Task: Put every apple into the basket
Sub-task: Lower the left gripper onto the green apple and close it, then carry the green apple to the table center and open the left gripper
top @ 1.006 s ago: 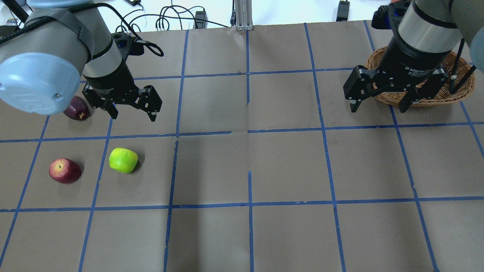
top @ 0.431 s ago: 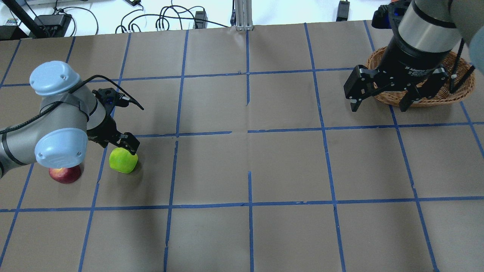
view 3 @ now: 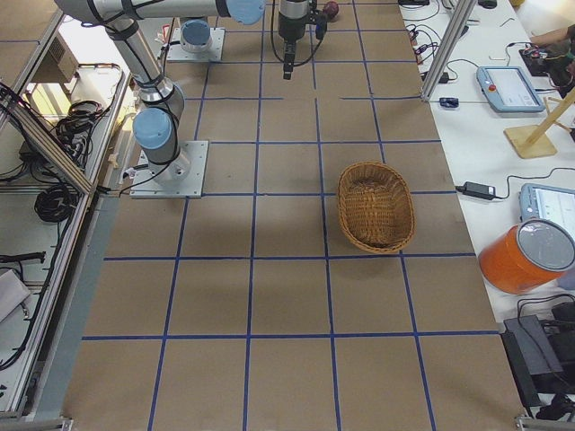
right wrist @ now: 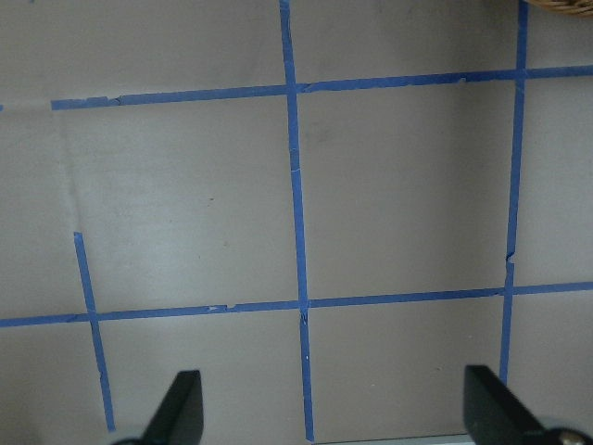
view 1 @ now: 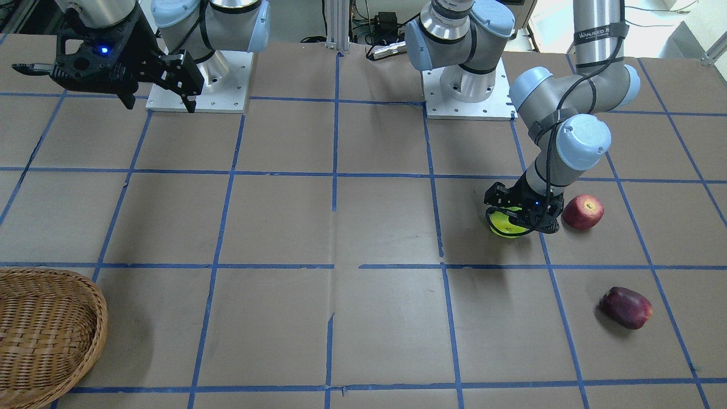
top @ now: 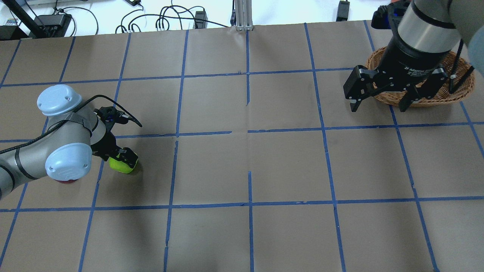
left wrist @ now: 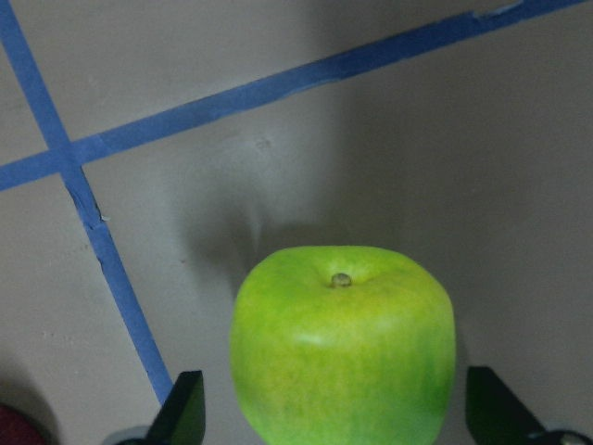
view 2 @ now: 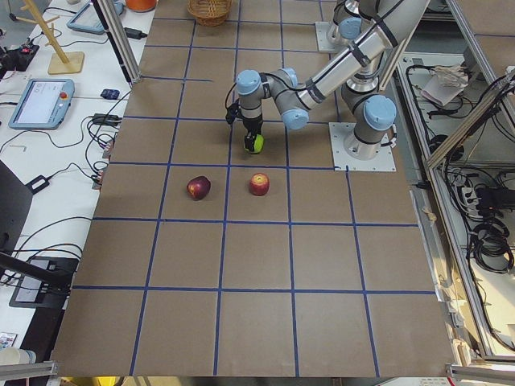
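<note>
The yellow-green apple (left wrist: 343, 343) rests on the paper between the open fingers of my left gripper (top: 120, 162), with a gap on each side in the left wrist view. From the front, that left gripper (view 1: 519, 218) reaches down over the green apple (view 1: 505, 227). The red apple (view 1: 583, 212) lies just beside it. The maroon apple (view 1: 626, 307) lies farther out; the overhead view hides it behind my left arm. My right gripper (top: 378, 109) hangs open and empty, high beside the wicker basket (top: 459, 92).
Brown paper with a blue tape grid covers the table (top: 249, 166). Both arm bases (view 1: 466, 94) stand at the robot's edge. Cables and a metal post (top: 242, 15) lie along the far edge. The basket (view 3: 346, 211) holds nothing.
My left arm has swung from above the maroon apple down to the green apple, and its open fingers now straddle it. The right arm has not moved.
</note>
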You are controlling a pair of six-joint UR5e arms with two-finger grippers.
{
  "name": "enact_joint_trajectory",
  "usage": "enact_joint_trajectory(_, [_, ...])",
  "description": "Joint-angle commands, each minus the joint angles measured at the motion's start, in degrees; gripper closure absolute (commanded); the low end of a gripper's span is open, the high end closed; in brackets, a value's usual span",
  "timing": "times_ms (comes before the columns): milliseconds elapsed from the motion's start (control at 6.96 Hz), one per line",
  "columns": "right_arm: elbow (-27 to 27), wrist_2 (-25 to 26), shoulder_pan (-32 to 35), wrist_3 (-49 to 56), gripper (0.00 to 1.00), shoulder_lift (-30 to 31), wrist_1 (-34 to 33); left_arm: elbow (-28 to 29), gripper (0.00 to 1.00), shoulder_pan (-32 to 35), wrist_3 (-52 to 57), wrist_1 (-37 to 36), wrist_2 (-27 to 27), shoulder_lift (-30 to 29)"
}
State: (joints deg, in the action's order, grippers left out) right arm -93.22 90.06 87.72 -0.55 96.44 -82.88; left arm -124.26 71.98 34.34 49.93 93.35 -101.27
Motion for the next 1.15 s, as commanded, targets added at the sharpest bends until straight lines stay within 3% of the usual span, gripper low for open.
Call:
enact_joint_trajectory(0, [-0.11, -0.06, 0.00, -0.15, 0.00, -0.03, 0.09, 0.24, 0.24, 0.00, -0.41, -1.49, -0.10, -2.17])
enact_joint_trajectory(144, [-0.12, -0.06, 0.00, 0.45, 0.00, -0.20, -0.17, 1.81, 0.43, 0.08, -3.02, -1.67, -0.88, -2.17])
enact_joint_trajectory(431, [0.75, -0.24, -0.61, -0.06, 0.00, 0.05, -0.79, 8.12, 0.45, 3.92, -17.13, 2.26, -1.85, -2.35])
enact_joint_trajectory(1006, [-0.12, 0.11, -1.84, -0.16, 0.00, -1.78, -2.01, 20.79, 0.45, 29.46, -60.25, 4.49, -4.58, -10.23])
